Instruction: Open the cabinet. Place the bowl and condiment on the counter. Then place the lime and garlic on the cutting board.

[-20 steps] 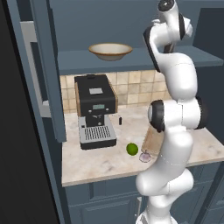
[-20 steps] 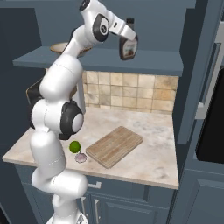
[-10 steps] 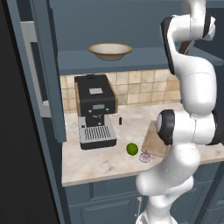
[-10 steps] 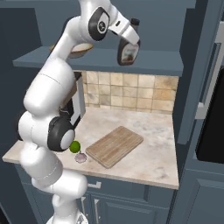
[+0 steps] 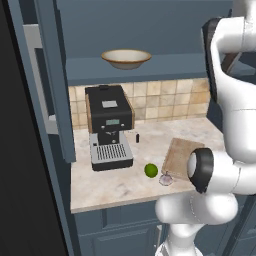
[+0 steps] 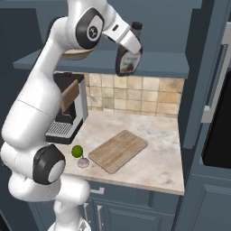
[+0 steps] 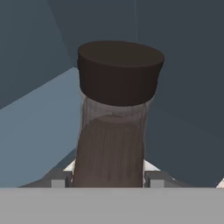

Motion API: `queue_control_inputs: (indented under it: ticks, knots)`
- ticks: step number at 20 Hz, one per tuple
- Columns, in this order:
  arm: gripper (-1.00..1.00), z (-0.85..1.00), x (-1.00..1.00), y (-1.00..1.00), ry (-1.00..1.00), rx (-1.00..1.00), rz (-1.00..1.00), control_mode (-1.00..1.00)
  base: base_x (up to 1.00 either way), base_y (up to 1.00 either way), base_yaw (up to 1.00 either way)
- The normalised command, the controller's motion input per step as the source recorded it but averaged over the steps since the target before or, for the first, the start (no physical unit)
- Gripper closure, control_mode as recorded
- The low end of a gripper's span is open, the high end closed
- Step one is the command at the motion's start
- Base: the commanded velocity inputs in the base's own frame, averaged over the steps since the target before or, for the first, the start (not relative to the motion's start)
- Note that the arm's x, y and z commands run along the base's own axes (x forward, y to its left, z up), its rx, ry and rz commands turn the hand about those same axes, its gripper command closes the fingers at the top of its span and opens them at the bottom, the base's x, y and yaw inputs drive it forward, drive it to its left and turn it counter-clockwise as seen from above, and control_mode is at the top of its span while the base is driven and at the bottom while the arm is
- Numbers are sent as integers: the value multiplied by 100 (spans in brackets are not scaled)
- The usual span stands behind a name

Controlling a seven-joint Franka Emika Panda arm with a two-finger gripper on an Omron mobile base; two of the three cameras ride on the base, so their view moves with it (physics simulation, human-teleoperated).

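Blue cabinet (image 7: 39, 57) backdrop; condiment (image 7: 113, 131) base hidden by pincer (image 7: 108, 178).

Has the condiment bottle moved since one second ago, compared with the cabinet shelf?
Yes. In the right base view the condiment, held in the gripper, has moved down at the front of the cabinet shelf.

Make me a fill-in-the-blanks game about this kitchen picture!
1. The bowl sits on the blue ___ inside the cabinet.
2. The fingers are closed on the ___.
3. The round green lime lies on the counter beside the pale ___.
4. Nothing lies on the wooden ___.

Missing words: shelf; condiment; garlic; cutting board
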Motion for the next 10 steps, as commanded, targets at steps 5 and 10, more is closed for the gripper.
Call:
queue_control_inputs:
  ticks: [5, 10]
  knots:
    - [100, 0, -100, 15, 0, 0, -1, -100, 0, 0, 0]
    - [100, -12, -99, 33, 1, 0, 0, -100, 0, 0, 0]
